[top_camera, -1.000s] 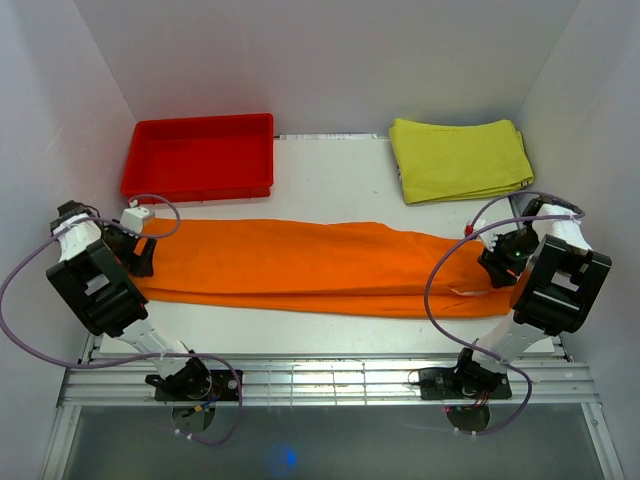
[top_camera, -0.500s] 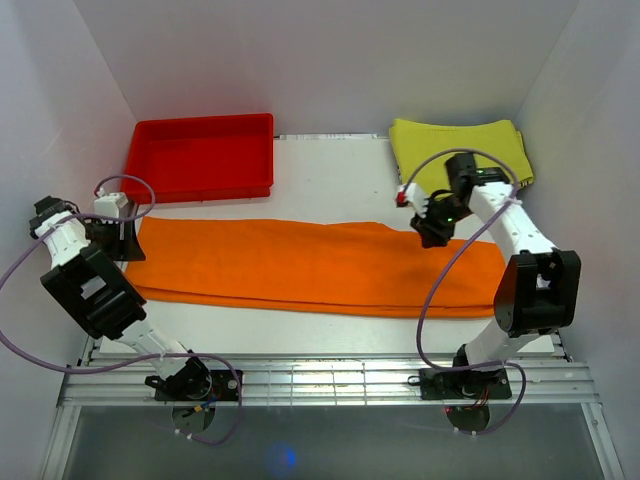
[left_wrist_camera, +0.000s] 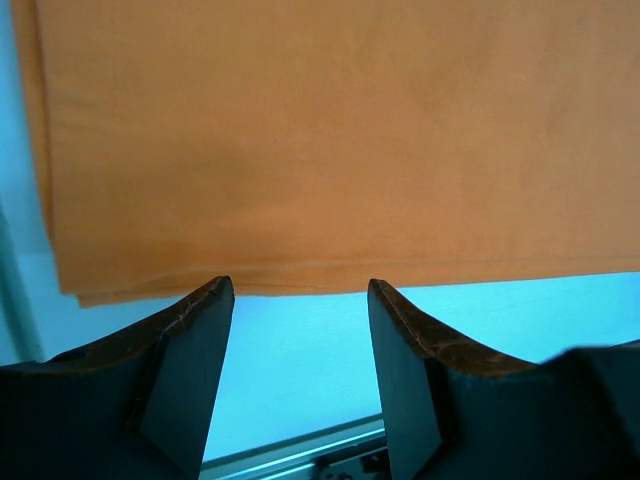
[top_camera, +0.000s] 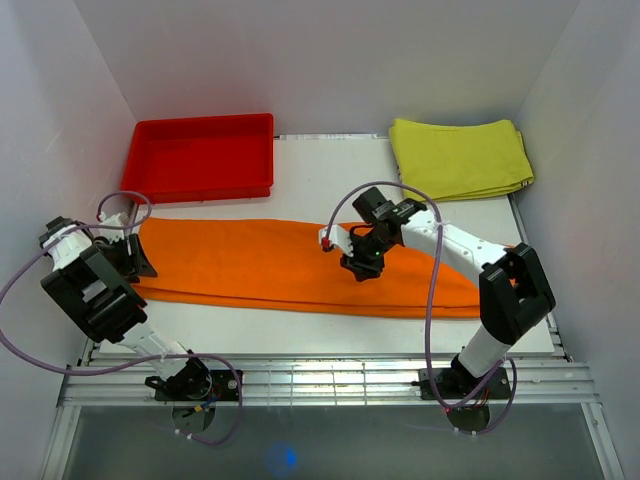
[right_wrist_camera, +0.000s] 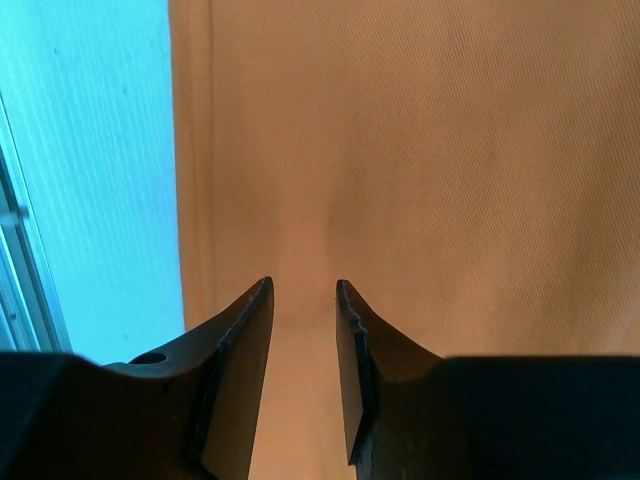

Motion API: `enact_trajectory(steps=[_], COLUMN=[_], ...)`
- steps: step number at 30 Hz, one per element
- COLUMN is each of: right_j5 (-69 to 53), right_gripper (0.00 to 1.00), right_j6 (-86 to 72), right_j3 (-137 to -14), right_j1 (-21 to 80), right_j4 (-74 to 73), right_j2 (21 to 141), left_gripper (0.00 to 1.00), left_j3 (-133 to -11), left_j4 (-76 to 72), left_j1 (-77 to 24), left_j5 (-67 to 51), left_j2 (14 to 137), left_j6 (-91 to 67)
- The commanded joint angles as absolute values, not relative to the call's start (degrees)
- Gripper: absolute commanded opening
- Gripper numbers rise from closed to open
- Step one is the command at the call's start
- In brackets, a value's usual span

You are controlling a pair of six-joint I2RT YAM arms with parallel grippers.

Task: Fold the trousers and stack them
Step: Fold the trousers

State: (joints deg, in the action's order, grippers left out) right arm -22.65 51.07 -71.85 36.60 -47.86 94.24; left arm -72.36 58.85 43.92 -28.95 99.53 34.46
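Note:
The orange trousers [top_camera: 250, 265] lie flat in a long band across the table, left to right. My left gripper [top_camera: 140, 258] sits at their left end. In the left wrist view it [left_wrist_camera: 300, 287] is open, its tips just short of the trousers' hem [left_wrist_camera: 330, 140], with bare table between the fingers. My right gripper [top_camera: 358, 265] hovers over the middle of the trousers, its arm stretched across their right part. In the right wrist view it [right_wrist_camera: 303, 285] points down at flat orange cloth [right_wrist_camera: 450, 150] near one edge. Its jaws stand a narrow gap apart with nothing pinched.
A red plastic tray [top_camera: 200, 155] stands at the back left. A folded yellow-green cloth [top_camera: 460, 158] lies at the back right. White walls close in on both sides and behind. A metal rail [top_camera: 320, 375] runs along the near edge.
My right arm has swung from the trousers' right end leftward to their middle, and its jaws have narrowed. The left gripper shifted slightly at the left end and closed partway.

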Motion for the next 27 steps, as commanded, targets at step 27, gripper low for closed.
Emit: enact_trajectory(steps=[27], right_j5=[-8.79], right_gripper=[0.22], right_j6=[41.31], right_j3=[-51.33], right_j1=[45.44], right_j4=[-29.27], right_j2=[96.85], left_gripper=[0.7], left_j3=[-76.11], left_j4=[60.72], left_j1=[47.64], left_j5=[-26.37], left_j2=[92.19], left_j6=[74.56])
